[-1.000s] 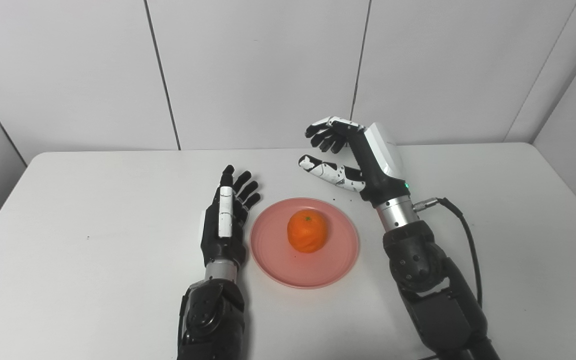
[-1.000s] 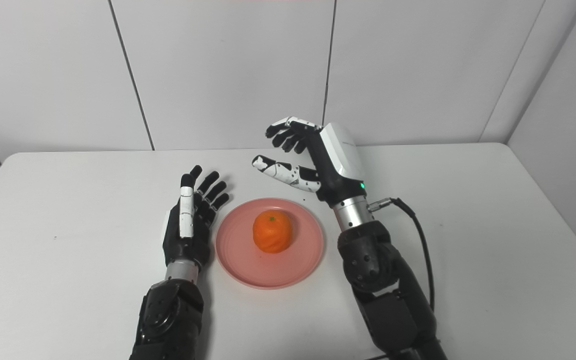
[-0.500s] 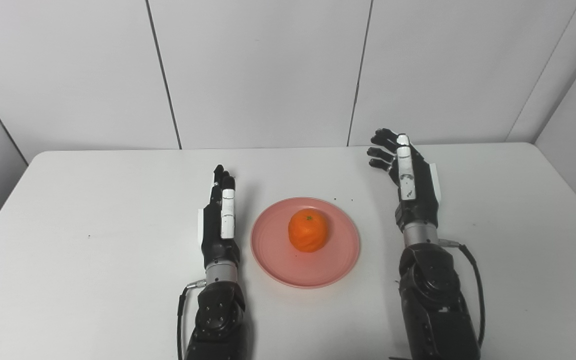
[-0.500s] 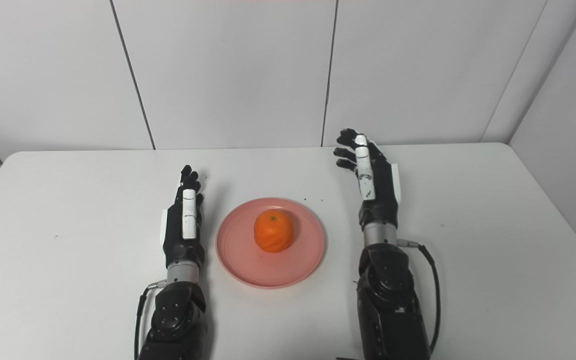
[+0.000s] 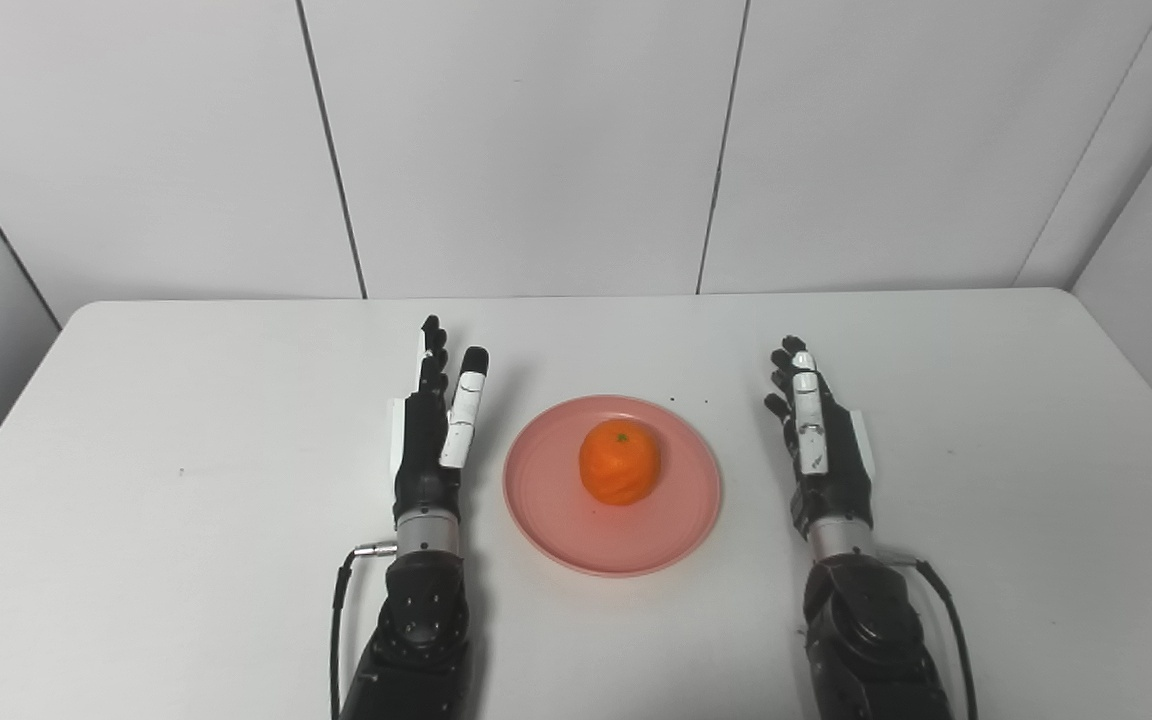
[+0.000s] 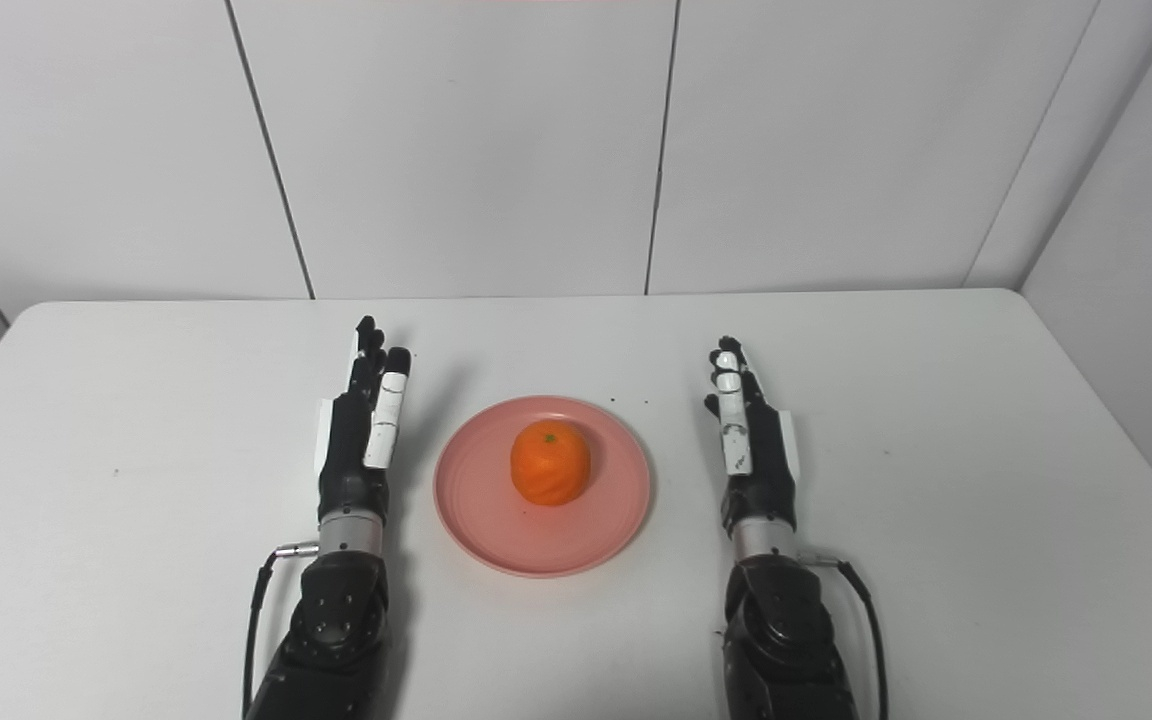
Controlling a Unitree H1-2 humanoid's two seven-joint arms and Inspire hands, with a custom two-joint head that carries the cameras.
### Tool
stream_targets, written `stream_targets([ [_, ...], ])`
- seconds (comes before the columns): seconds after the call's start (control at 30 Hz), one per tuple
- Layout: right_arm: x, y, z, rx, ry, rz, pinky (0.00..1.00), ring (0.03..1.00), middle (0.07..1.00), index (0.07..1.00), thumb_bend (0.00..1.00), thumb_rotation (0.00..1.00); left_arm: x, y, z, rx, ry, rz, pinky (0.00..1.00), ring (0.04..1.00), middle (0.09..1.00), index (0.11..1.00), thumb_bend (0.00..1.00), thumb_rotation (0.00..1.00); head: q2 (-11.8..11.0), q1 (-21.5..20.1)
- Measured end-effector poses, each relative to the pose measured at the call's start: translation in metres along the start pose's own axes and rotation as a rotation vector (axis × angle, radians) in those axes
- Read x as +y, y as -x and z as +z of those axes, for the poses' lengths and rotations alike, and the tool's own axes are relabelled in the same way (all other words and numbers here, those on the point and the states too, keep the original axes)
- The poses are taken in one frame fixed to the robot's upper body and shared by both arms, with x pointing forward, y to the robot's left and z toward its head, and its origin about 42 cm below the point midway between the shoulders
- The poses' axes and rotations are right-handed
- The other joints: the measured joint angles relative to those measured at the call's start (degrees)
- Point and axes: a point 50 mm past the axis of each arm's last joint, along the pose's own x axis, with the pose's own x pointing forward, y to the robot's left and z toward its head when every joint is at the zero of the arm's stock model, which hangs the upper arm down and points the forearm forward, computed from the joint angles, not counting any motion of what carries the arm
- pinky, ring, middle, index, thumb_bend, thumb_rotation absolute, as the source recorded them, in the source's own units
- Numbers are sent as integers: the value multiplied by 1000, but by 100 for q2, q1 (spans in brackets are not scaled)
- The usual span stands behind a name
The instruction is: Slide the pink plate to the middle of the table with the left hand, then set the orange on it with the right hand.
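The orange [image 5: 619, 461] is sitting on the pink plate [image 5: 558, 510] mid-table [image 5: 186, 560]. The left hand [image 5: 428, 440] and right hand [image 5: 824, 455] are flanking it — both empty, fingers extended, apart from the plate. The 2 views are showing nothing different.

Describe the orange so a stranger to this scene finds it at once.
On the white table, midway between the two dark robot hands, lies a round pink plate. The orange sits on its far half: the only rounded, bright orange thing there.
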Motion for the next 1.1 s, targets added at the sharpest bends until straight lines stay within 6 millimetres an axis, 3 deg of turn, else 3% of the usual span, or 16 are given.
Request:
stream_targets([
  [0.33,3,4,-2,-7,44,25,1000,1000,969,922,815,1000,2,0,-2,40,11,-11,1000,1000,1000,1000,801,983,18,-18],
  [1.1,4,4,-2,-9,50,26,1000,993,966,936,830,1000,3,1,-2,43,19,-21,1000,1000,1000,1000,868,1000,-88,-53],
])
